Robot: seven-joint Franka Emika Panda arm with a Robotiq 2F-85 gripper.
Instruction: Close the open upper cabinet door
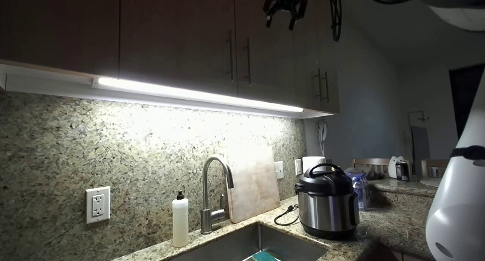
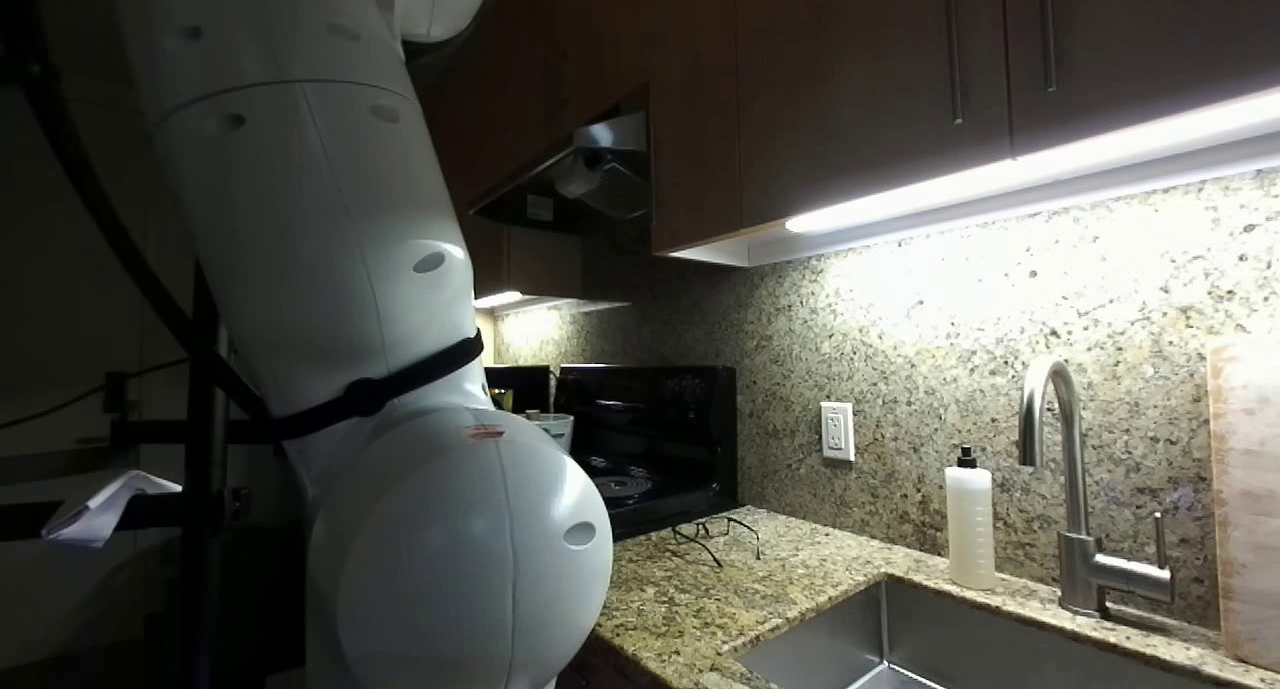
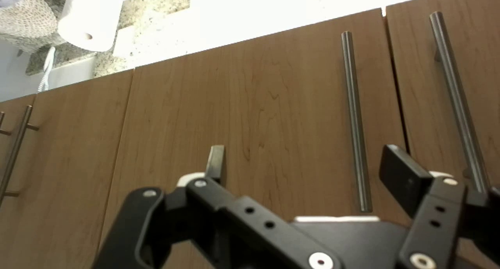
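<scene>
Every upper cabinet door in these frames lies flat in line with its neighbours. Which one the task means, I cannot tell. In the wrist view one wood upper cabinet door [image 3: 254, 105] fills the middle, its metal bar handle [image 3: 353, 116] near the right edge. That same door [image 1: 267, 64] looks dark in an exterior view, beside another door [image 1: 174, 37]. My gripper [image 3: 308, 159] is open in front of it, with nothing between its fingers; behind that gap lies the handle's end. High up in an exterior view, the gripper [image 1: 281, 23] points downward. Contact with the door is not visible.
A lit strip [image 1: 201, 94] runs under the cabinets. Below stand a faucet [image 1: 207, 193], a soap bottle [image 1: 180, 219], a cutting board [image 1: 252, 185] and a pressure cooker [image 1: 329, 204] around the sink [image 2: 830, 659]. A range hood [image 2: 600, 169] juts out beside the white arm [image 2: 320, 219].
</scene>
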